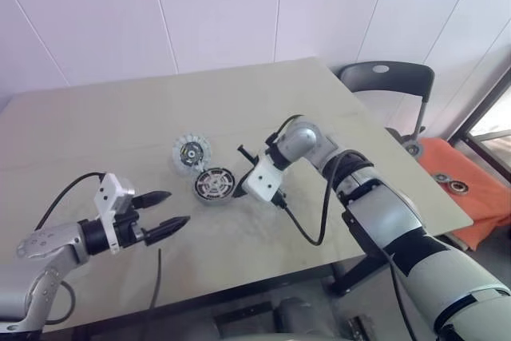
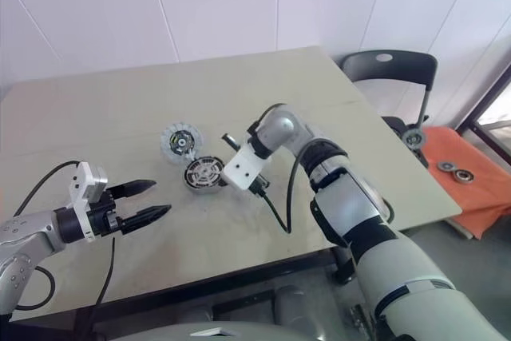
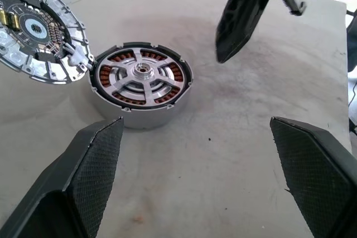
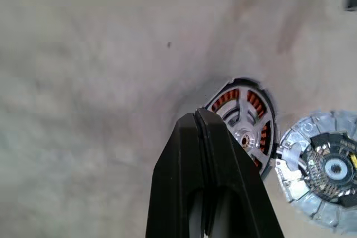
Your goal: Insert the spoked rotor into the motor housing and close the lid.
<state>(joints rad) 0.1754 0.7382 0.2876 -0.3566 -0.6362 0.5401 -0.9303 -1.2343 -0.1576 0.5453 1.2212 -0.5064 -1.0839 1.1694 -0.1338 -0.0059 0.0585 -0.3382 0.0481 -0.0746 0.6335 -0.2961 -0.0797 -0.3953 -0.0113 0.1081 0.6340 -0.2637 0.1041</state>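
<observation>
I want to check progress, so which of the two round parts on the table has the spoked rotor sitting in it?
The motor housing, the round part nearer the robot. Silver spokes of the spoked rotor lie over its copper windings. The lid beside it lies tilted and shows a circuit board around its hub.

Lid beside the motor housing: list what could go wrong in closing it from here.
1. The lid lies tilted, its edge touching the motor housing; shut, the right gripper may only push it and skid both.
2. The spoked rotor looks seated; a knock could tilt it.
3. The left gripper is open and apart, steadying nothing.
</observation>
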